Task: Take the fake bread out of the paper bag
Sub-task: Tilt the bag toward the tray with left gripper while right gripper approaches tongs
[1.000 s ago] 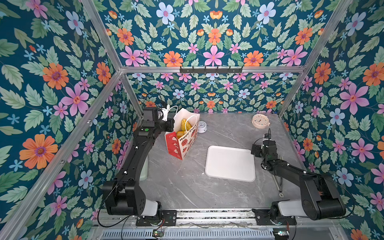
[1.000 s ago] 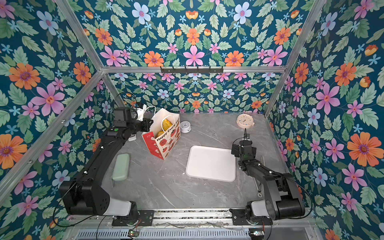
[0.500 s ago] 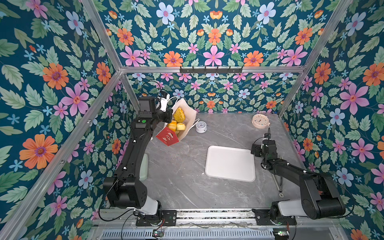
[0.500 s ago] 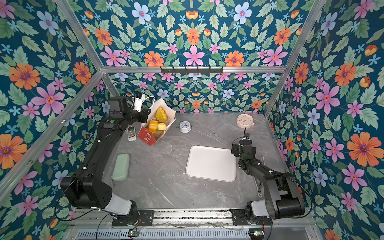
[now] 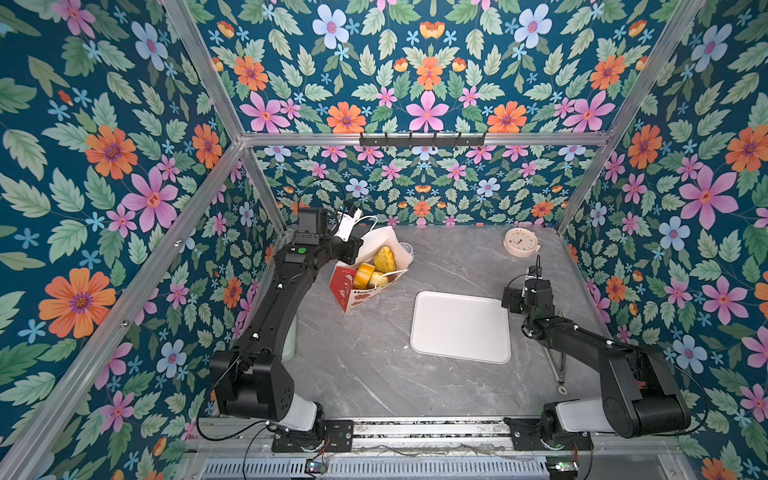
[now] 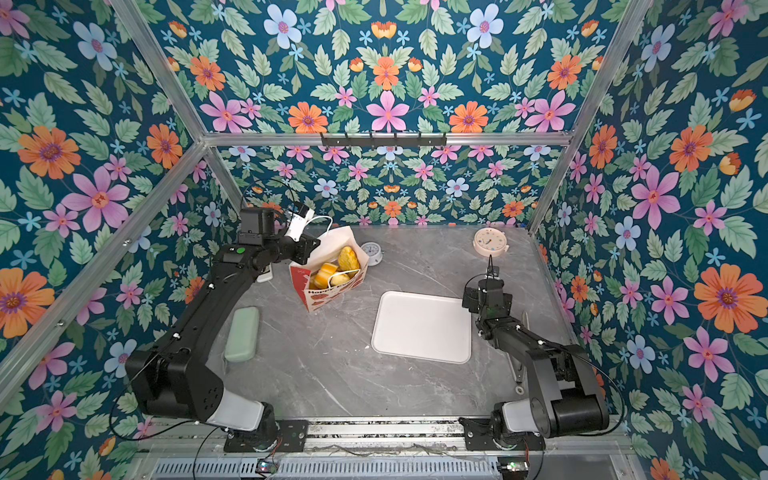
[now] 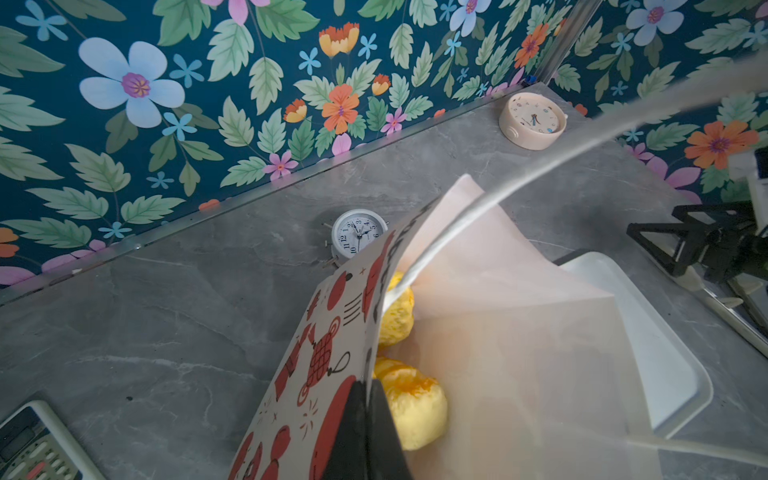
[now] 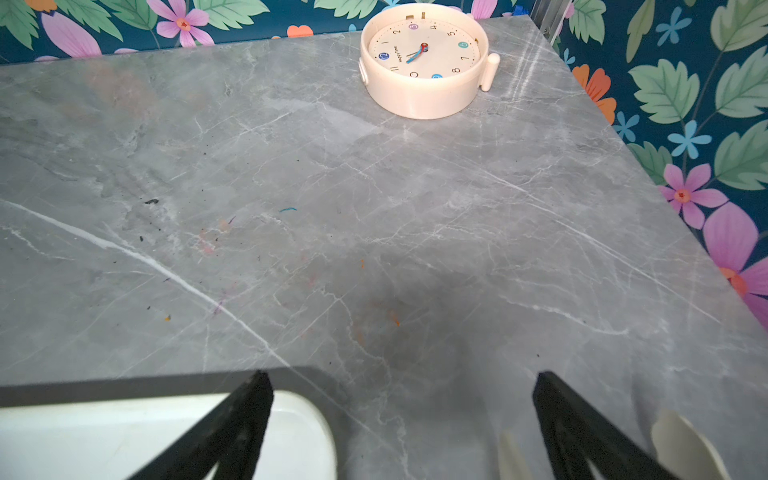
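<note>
1. The red-and-white paper gift bag (image 5: 353, 297), upright a second ago, now leans near the back-left corner of the desk (image 5: 374, 374), mouth angled rightward.
2. Left gripper (image 7: 368, 388) is clamped on its printed wall; golden-yellow toy bread (image 5: 384, 258) lies inside, just beside.
3. Right gripper (image 8: 401, 376), fully spread and empty, stands beyond the flat white tray (image 5: 457, 328).

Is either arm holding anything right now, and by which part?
The left gripper is shut on the paper bag, jaws pinching a printed wall at its rim. The right gripper is open, holding nothing.
</note>
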`<state>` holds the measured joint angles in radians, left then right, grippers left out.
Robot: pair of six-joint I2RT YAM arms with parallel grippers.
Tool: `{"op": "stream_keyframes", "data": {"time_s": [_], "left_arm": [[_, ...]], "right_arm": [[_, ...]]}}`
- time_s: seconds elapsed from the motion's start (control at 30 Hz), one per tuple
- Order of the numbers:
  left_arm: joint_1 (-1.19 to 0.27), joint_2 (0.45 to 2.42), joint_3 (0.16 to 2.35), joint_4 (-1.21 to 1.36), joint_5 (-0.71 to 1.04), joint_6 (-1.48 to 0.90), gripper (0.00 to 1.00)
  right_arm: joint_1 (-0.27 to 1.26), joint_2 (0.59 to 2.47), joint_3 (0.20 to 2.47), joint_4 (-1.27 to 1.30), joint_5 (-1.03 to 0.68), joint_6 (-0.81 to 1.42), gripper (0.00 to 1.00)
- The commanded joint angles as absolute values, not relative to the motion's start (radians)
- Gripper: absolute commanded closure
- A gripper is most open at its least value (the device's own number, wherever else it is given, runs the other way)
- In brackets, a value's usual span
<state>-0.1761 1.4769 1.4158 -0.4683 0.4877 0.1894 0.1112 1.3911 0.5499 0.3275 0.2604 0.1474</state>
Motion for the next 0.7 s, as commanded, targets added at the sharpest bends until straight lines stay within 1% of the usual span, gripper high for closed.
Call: {"op": "stream_keyframes", "data": {"time_s": [0.0,0.1,0.27,0.43,0.5,0.6,0.67], "left_arm": [[-0.185,1.455,1.365,-0.448,0.470,0.195,1.00],[-0.187,1.432,1.319,-0.434,0.465,0.184,1.00],[-0.190,1.386,1.271,-0.411,0.511,0.137,1.00],[-0.249,1.311,1.187,-0.326,0.520,0.038,1.00],[-0.286,1.284,1.166,-0.306,0.502,0.013,1.00],[-0.339,1.251,1.139,-0.279,0.484,-0.028,1.00],[-0.372,1.232,1.111,-0.241,0.479,-0.063,1.00]], "right_arm": [[0.112,1.396,0.558,0.313,0.252,0.153,0.01],[0.113,1.402,0.565,0.304,0.249,0.156,0.01],[0.113,1.398,0.565,0.295,0.238,0.160,0.01],[0.118,1.388,0.565,0.280,0.225,0.150,0.02],[0.148,1.363,0.570,0.261,0.212,0.108,0.04],[0.238,1.326,0.595,0.227,0.254,0.028,0.04],[0.268,1.306,0.623,0.181,0.272,0.012,0.04]]}}
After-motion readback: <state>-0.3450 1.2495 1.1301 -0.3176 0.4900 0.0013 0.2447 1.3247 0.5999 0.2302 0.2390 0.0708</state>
